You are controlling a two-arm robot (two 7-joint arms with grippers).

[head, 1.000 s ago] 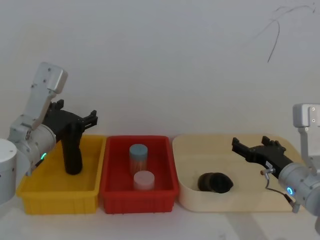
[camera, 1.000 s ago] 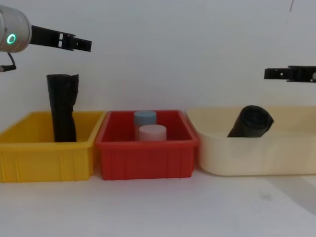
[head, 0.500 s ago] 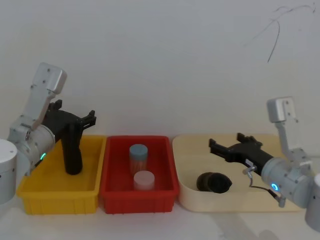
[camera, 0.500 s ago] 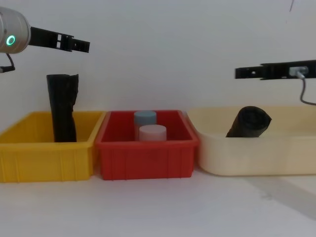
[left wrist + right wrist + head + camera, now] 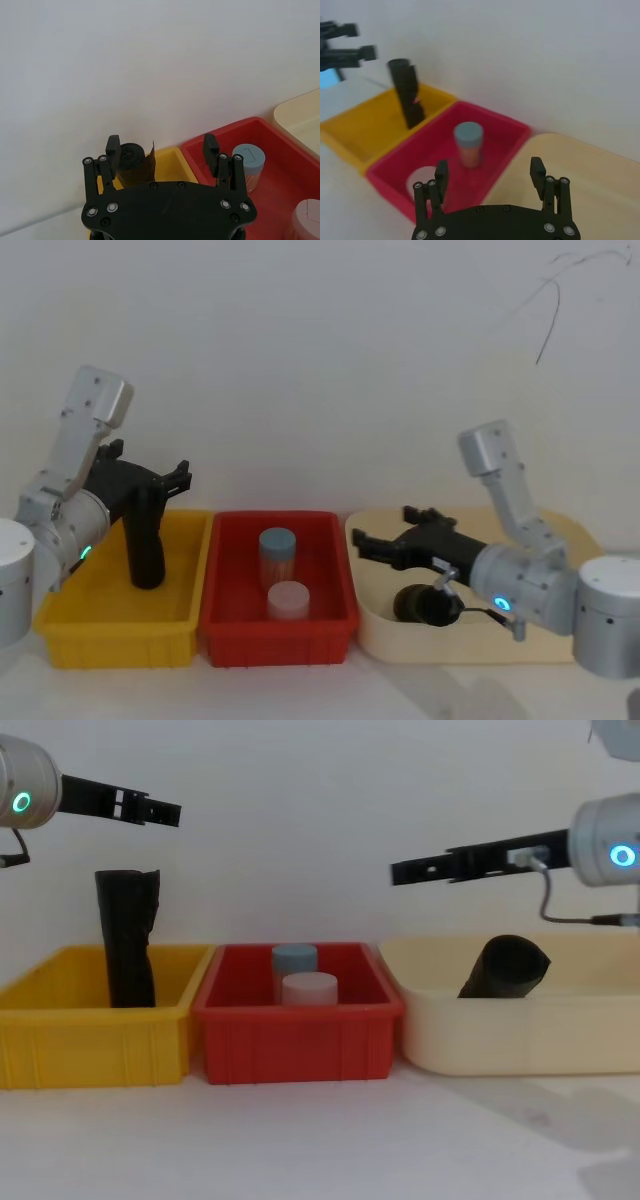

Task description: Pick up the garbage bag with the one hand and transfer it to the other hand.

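Backing white table [image 5: 320, 1145], plain white wall [image 5: 300, 830].

Black garbage bag [image 5: 146, 540] upright, yellow bin [image 5: 118, 640]

Yellow bin [image 5: 115, 640], red bin [image 5: 275, 640], cream tray [image 5: 450, 645], black garbage bag [image 5: 146, 550], possibly red-banded

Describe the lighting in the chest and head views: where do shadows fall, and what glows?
Chest view: soft, even light, no glare on the wall; pale grey shadows lie on the table before the cream tray; the ring behind the left tool glows green-teal, the one behind the right tool blue. Head view: a faint shadow lies on the table before the cream tray.
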